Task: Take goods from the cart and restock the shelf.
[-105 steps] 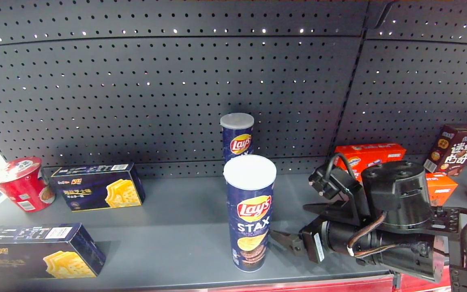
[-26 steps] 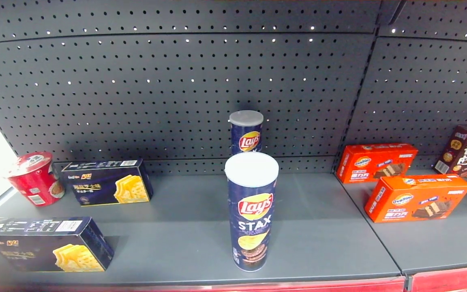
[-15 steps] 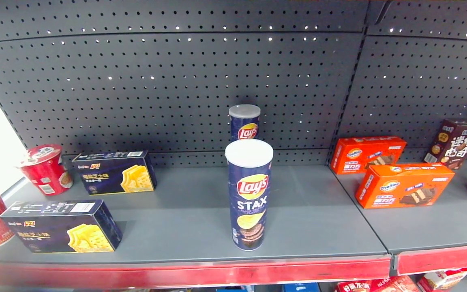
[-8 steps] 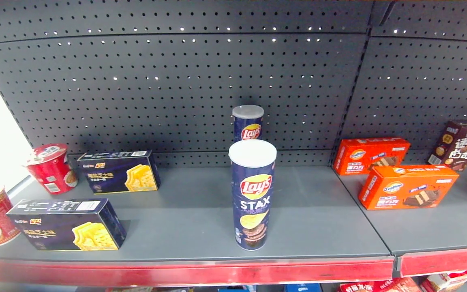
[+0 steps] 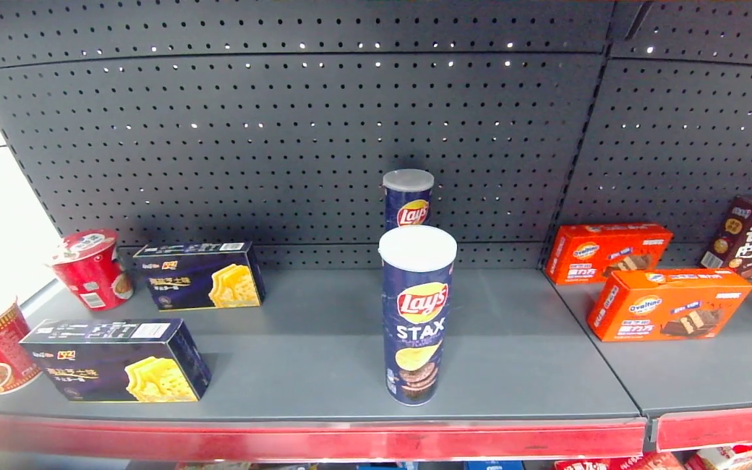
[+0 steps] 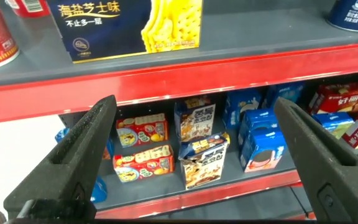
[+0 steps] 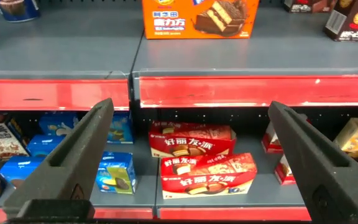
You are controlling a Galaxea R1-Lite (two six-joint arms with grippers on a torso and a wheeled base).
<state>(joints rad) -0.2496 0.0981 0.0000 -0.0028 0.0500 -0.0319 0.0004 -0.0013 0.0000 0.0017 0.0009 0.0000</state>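
The left gripper (image 6: 194, 102) stood with its two dark fingers (image 6: 82, 152) spread wide, holding nothing and touching nothing. It hung in front of the red front strip (image 6: 185, 78) of the grey metal shelf (image 5: 311, 352). The right gripper (image 7: 190, 104) was just as wide, empty and clear of everything, before the same strip further along.

On the shelf, a tall dark-blue chip can with a white lid (image 5: 417, 313) stood upright near the front edge. A second dark-blue chip can with a grey lid (image 5: 407, 199) stood directly behind it at the perforated back panel (image 5: 284, 143). Each can bore a round red-and-yellow logo, and the front one had white block lettering under it.

To their left lay two dark-blue cracker boxes (image 5: 118, 359) with yellow cracker pictures, gold characters and white barcode stickers. Two red noodle cups (image 5: 92, 267) stood beyond those. To the right lay two orange cake boxes (image 5: 670, 303), and further right a brown box (image 5: 748, 236) with white characters.

On the tier below were blue biscuit packs (image 6: 263, 140) and red boxes (image 7: 207, 174) with white characters.
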